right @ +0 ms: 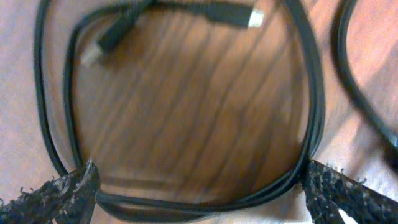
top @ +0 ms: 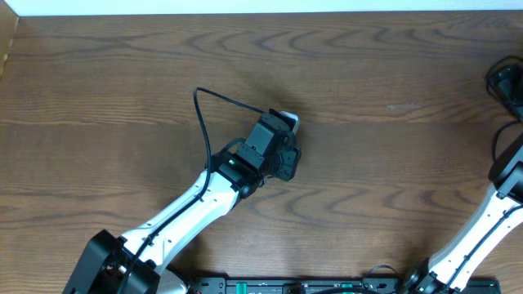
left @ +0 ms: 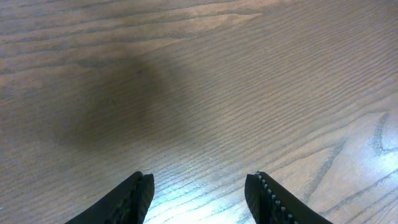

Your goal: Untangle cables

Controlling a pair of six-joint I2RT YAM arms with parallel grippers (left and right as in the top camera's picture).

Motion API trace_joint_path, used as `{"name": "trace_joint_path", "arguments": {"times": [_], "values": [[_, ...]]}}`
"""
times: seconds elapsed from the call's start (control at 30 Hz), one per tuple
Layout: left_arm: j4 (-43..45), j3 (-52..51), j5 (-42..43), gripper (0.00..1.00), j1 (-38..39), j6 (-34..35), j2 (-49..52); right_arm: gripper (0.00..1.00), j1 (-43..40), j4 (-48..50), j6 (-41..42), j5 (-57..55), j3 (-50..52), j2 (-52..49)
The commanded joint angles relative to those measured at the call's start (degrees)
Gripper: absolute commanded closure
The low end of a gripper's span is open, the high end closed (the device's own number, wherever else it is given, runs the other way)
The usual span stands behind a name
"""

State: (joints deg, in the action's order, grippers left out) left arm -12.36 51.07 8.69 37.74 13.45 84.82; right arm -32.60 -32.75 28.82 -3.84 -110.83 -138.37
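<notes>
The black cable point(right: 314, 106) lies coiled in a loop on the wood, its two plug ends point(right: 233, 15) at the top of the right wrist view. My right gripper point(right: 200, 180) hangs just over it, open wide. The loop's near strands point(right: 205, 202) run across the gap between its fingertips point(right: 78, 186), which are not closed on them. In the overhead view the coil point(top: 505, 80) sits at the far right edge. My left gripper point(left: 200, 180) is open over bare wood near the table's middle point(top: 282, 137), with nothing between its fingers.
Another dark cord point(right: 360, 93) passes at the right of the right wrist view. A thin black lead point(top: 200, 110) arcs from the left arm's wrist. The table's back edge point(top: 261, 12) runs along the top.
</notes>
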Motion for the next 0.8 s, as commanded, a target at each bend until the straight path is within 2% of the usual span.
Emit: {"name": "trace_joint_path", "arguments": {"times": [0.0,0.2,0.43,0.53,0.77], "values": [[0.11,-0.50,-0.11,0.47,0.11,-0.76,0.48,0.01,-1.73,3.26,-1.05,5.84,0.63,-0.55],[0.15,-0.50,-0.11,0.46,0.11,-0.74,0.48,0.01,-3.65,6.38,-1.03,9.68,0.63,-0.55],[0.09,-0.50,-0.13,0.46,0.11,-0.79,0.48,0.01,-5.64,9.07,0.11,25.00,-2.47,-0.50],[0.09,-0.50,-0.20,0.46,0.11,-0.81,0.48,0.01,-5.88,1.79,-0.70,25.57,-8.79,0.02],[0.96,-0.50,-0.59,0.46,0.11,-0.79,0.48,0.01,-4.83,-14.14,-5.79,11.69,-18.23,4.09]]}}
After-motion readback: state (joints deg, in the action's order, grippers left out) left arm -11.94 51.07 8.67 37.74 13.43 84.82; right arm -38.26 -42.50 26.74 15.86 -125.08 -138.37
